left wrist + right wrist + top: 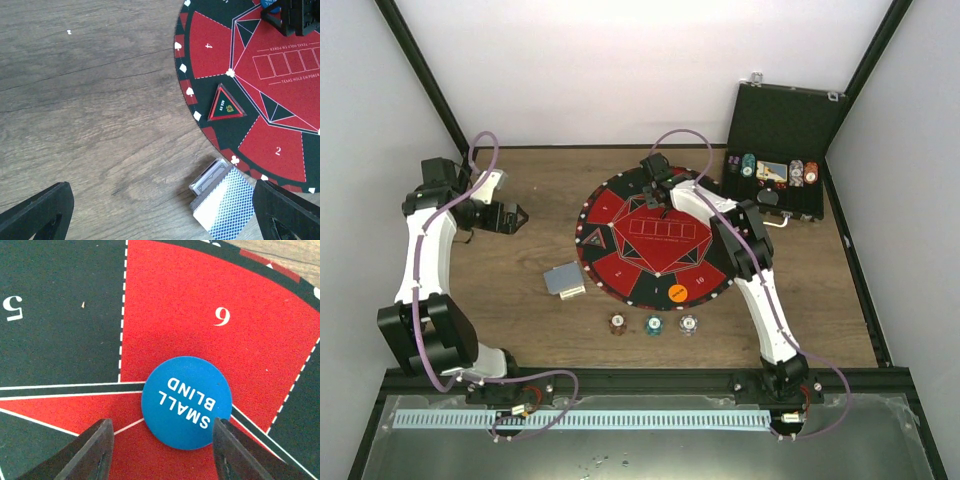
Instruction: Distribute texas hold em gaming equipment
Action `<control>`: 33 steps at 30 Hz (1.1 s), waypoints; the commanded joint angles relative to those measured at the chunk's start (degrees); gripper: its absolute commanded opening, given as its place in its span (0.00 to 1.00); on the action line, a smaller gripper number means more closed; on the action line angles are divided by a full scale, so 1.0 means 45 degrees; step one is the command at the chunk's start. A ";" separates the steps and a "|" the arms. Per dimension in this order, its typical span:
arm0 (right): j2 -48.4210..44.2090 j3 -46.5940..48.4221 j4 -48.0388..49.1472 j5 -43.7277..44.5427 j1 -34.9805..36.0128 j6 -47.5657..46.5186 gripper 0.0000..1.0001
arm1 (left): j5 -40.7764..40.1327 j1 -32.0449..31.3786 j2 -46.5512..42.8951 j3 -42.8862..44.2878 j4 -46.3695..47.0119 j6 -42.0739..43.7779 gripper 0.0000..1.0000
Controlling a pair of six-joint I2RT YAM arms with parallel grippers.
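Blue button disc (186, 402) flat on the round mat (190, 300), by red segment 6.
Flanked by the right gripper (161, 424), fingers apart; left gripper (161, 186) spread wide over the wooden table (75, 100) near the card deck (222, 202), long axis slanted toward the mat edge. Open black case (780, 115) holding racked chips (803, 172).

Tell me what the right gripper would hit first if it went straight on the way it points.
Most likely the blue disc, lying on the mat between its open jaws; how far above it the right gripper hangs is unclear.
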 commanded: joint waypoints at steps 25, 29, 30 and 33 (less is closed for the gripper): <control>-0.9852 -1.2527 -0.0572 -0.2145 0.4852 0.5294 0.41 | 0.0750 0.0052 0.1347 0.0738 -0.1266 0.0355 1.00; -0.9897 -1.2994 -0.0533 -0.2139 0.5146 0.5593 0.38 | 0.0790 0.0043 0.1115 0.0817 -0.1229 0.0146 1.00; -0.9897 -1.3041 -0.0535 -0.2114 0.5153 0.5606 0.38 | 0.0770 0.0049 0.1059 0.0869 -0.1239 0.0106 1.00; -0.9861 -1.3088 -0.0584 -0.1828 0.5162 0.5541 0.37 | 0.0807 0.0044 0.0818 0.0836 -0.1220 0.0000 1.00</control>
